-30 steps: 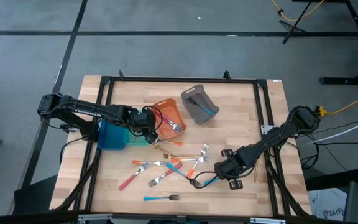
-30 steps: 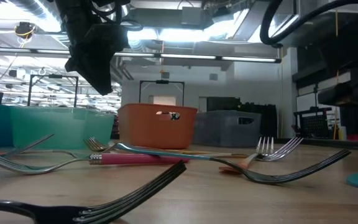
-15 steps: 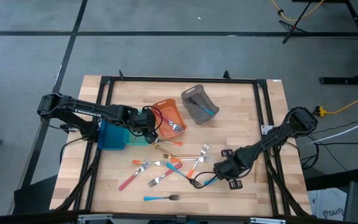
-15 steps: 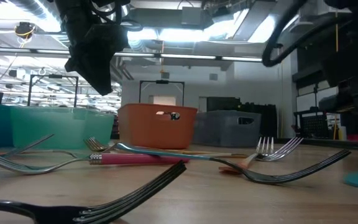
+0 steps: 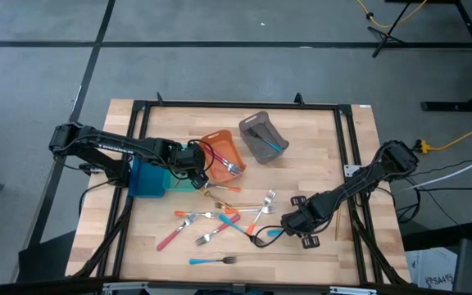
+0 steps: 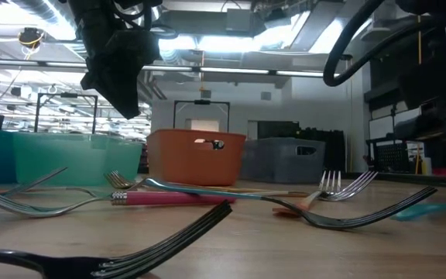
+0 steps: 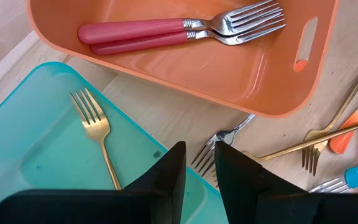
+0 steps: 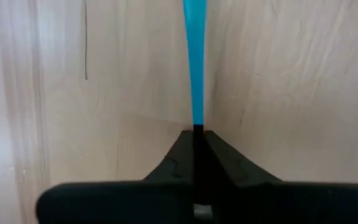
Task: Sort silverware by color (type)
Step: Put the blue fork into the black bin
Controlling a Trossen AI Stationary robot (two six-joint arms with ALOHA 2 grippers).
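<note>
R fingers [image 8: 194, 138] clamped on blue fork [image 8: 194, 62] | L fingers [image 7: 199, 180] apart, empty

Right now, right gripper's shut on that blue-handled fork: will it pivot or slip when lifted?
Likely to pivot: the right gripper pinches the blue-handled fork only at the handle's narrow end, so most of its length hangs forward. It is probably stiff and light, being slim and straight. The smooth plastic handle may slip.
</note>
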